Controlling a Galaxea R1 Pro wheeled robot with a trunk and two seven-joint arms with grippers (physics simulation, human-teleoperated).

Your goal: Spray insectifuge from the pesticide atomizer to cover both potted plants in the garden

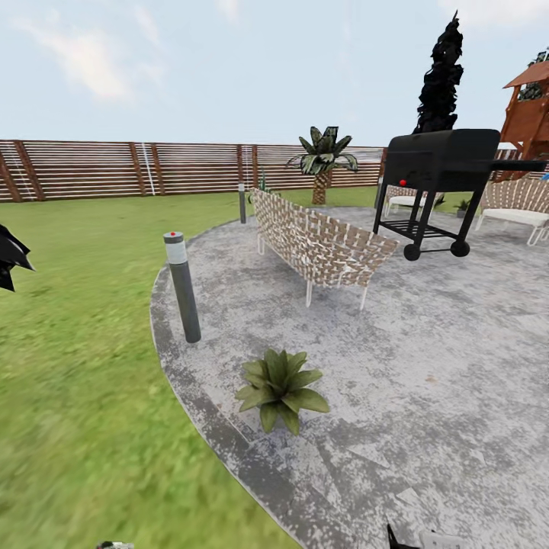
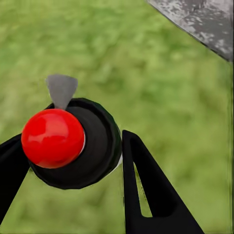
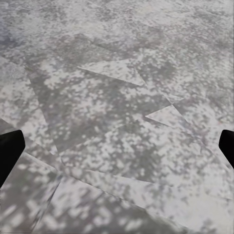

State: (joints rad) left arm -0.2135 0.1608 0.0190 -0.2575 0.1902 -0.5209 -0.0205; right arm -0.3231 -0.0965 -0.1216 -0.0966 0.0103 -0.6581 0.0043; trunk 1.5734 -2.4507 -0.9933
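Observation:
A potted plant (image 1: 279, 388), a low rosette of pointed green leaves, sits on the near left part of the grey paved patio (image 1: 427, 366), close to its edge; the leaves hide its pot. In the left wrist view the pesticide atomizer (image 2: 68, 144), a black round body with a red ball top and a grey nozzle, sits between the black fingers (image 2: 146, 190) of my left gripper (image 2: 73, 156), which is shut on it above the lawn. My right gripper (image 3: 117, 146) is open over bare paving, its fingertips at the picture's two sides.
A grey bollard light (image 1: 183, 287) stands at the patio's left edge. Behind the plant are a wicker sofa (image 1: 320, 245), a black wheeled grill (image 1: 439, 181), white-framed chairs (image 1: 518, 207) and a palm (image 1: 323, 163). Lawn (image 1: 76, 320) runs to a slatted fence (image 1: 114, 168).

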